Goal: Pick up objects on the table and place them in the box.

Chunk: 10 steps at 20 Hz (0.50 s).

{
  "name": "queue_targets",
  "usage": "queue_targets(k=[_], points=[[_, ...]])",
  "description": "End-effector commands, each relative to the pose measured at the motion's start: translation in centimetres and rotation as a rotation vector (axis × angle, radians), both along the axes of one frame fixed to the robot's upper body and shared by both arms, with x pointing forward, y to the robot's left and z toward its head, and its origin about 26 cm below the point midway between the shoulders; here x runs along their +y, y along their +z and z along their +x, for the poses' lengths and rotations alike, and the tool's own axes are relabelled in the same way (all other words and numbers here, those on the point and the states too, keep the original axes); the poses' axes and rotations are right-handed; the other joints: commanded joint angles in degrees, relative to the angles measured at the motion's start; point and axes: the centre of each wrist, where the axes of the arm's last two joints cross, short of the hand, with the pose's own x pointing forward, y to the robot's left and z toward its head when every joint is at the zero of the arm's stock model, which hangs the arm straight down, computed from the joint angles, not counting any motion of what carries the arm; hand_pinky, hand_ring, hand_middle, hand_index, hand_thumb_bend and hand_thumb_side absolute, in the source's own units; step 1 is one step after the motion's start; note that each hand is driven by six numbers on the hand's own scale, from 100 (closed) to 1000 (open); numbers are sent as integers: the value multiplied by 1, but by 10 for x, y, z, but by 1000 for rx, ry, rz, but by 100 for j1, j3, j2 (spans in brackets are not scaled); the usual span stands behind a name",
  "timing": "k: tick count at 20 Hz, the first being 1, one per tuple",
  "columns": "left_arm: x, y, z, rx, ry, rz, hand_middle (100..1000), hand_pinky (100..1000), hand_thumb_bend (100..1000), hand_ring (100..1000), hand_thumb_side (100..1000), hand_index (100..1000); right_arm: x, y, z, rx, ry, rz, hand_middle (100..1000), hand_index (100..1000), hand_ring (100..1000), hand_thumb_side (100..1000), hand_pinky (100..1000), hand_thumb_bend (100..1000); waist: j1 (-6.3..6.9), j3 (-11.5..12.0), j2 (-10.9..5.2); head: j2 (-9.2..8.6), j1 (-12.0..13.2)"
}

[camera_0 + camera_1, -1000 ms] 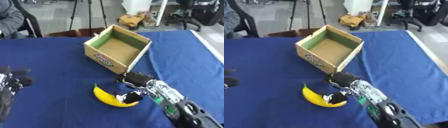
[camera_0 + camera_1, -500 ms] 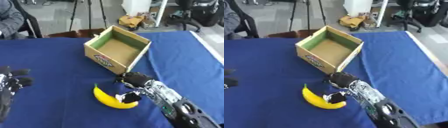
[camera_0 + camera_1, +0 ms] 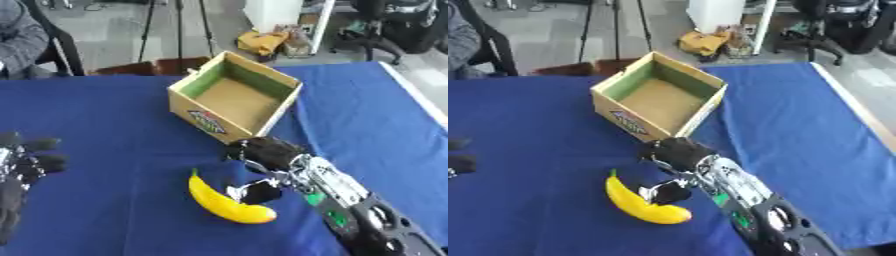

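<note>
Right hand [image 3: 262, 172] poised beside the curved yellow banana [image 3: 226, 201], thumb touching it, not yet clamped.
Banana: light, soft, bruisable, smooth-skinned; grasp mid-length, then carry to the open cardboard box [image 3: 234, 95]. Left hand [image 3: 19, 167] idles open.

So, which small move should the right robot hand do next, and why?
Probably close the right robot hand around the banana before any lift. The hand sits right beside the fruit's right side, thumb near it, but the banana lies flat on the blue table and does not look gripped. The cardboard box stands open just behind, so a short carry would follow.
</note>
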Motion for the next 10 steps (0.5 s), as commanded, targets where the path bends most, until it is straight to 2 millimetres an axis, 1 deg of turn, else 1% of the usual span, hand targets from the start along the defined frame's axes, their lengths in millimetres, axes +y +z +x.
queue_targets(k=[1, 6, 10], points=[[0, 7, 0, -23, -8, 7, 732, 715, 211, 670, 1000, 688, -3, 12, -4, -26, 9, -19, 773, 867, 725, 772, 655, 100, 0, 3, -68, -17, -6], [0, 7, 0, -22, -8, 8, 732, 715, 211, 671, 1000, 689, 1, 11, -10, -18, 27, -55, 778, 871, 725, 806, 656, 100, -5, -1, -71, -20, -7], [0, 7, 0, -22, -7, 7, 732, 715, 211, 671, 1000, 689, 5, 7, -13, -26, 36, -108, 783, 876, 731, 839, 661, 160, -3, 2, -71, -23, -11]])
